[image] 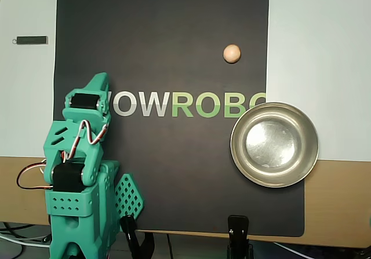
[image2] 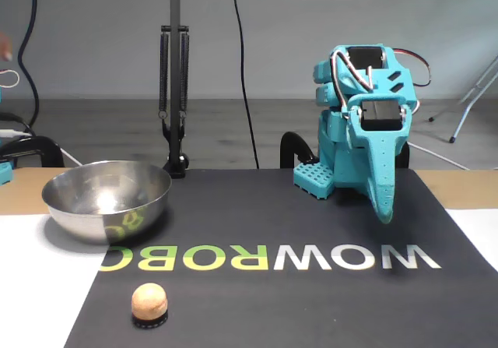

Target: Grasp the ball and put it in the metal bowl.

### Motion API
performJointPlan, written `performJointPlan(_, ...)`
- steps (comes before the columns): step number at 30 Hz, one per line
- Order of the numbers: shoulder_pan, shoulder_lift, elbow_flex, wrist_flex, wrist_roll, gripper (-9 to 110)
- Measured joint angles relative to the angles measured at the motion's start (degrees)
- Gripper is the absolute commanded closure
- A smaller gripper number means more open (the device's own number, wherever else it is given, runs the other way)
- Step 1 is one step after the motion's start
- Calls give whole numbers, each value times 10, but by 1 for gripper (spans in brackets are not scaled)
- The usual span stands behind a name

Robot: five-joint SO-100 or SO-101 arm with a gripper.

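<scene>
Gripper [image2: 384, 208] is seen folded at centre right of the fixed view, fingers pressed together, nothing held. Ball [image: 231, 53] sits upper right in the overhead view, well apart from it, above the metal bowl [image: 243, 160]. Judged light, hard, smooth, roll-prone: a grasp across the widest part is advised.

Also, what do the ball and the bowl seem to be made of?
The ball looks like wood, perhaps cork: matte light tan, with no shine. The bowl looks like polished steel: silver, glossy, and its outer wall mirrors the mat's lettering in the fixed view.
</scene>
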Motion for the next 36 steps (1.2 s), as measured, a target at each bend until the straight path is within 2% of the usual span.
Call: performJointPlan(36,-19,0,0,0,0,101)
